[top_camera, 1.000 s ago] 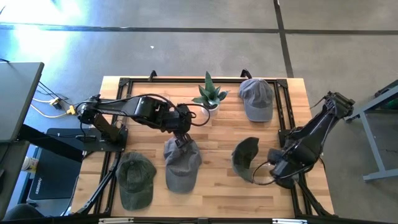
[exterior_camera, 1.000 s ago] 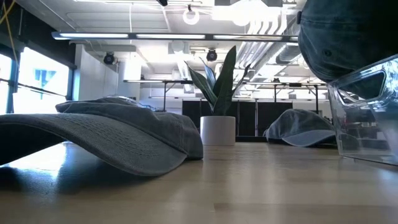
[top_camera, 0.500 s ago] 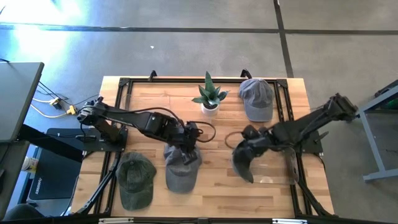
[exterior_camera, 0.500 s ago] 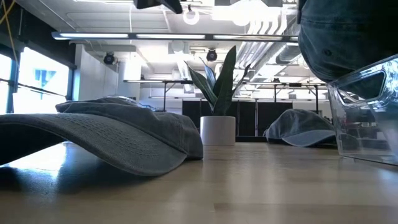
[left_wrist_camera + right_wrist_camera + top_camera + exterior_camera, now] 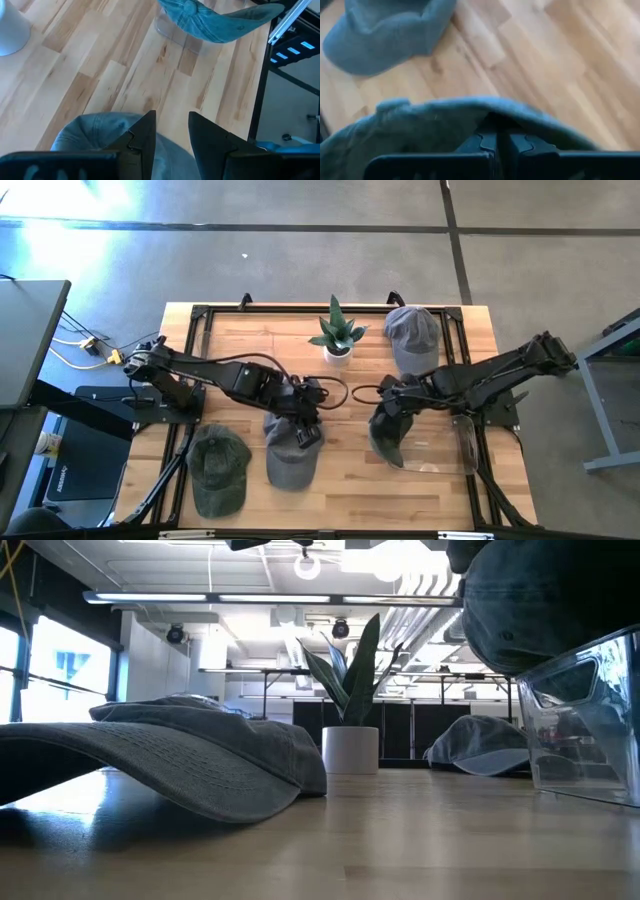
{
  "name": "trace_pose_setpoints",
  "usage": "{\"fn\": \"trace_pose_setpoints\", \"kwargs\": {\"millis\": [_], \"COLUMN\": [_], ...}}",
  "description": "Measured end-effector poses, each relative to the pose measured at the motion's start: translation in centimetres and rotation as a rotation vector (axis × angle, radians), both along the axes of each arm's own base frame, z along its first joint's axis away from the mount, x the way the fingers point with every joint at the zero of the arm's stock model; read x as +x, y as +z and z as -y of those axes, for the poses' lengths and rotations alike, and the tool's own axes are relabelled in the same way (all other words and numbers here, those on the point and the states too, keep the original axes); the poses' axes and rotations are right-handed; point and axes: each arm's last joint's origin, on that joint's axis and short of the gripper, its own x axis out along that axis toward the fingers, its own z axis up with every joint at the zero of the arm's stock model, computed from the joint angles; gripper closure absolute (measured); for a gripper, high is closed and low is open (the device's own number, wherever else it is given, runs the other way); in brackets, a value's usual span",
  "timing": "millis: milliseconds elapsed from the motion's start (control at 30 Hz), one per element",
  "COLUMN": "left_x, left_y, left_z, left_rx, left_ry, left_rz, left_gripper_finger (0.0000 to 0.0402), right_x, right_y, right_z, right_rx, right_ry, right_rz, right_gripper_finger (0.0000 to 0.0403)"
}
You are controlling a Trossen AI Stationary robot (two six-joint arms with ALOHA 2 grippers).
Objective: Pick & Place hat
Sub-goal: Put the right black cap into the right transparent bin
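While the left end effector [image 5: 300,420] hangs well above the grey hat [image 5: 290,448] on the counter [image 5: 340,480], its fingers [image 5: 142,137] stand partly apart with nothing between them. To its right, the right end effector [image 5: 392,405] is clamped tight on a dark green hat [image 5: 386,435], lifted, just beside a clear bin [image 5: 445,445].

The high view looks straight down on my whole table [image 5: 330,470]. The low view sits at tabletop height, facing level into the room. Each wrist view looks closely past my own fingers. High and low views share the potted plant [image 5: 337,332] [image 5: 349,690].
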Motion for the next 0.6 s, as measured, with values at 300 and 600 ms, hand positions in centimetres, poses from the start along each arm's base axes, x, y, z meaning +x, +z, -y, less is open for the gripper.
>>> {"fn": "trace_pose_setpoints", "kwargs": {"millis": [300,600], "left_x": [0.5,1.1], "left_y": [-0.8,-1.3], "left_z": [0.2,0.4], "left_rx": [-0.020,-0.016], "left_ry": [-0.021,-0.049], "left_rz": [-0.030,-0.035], "left_gripper_finger": [0.0291,0.0291], "right_x": [-0.3,0.3], "right_y": [0.7,-1.2], "right_z": [-2.9,-6.8], "right_rx": [0.268,0.403], "right_ry": [0.003,0.208], "right_rz": [-0.025,-0.063], "right_gripper_finger": [0.0402,0.0400]}}
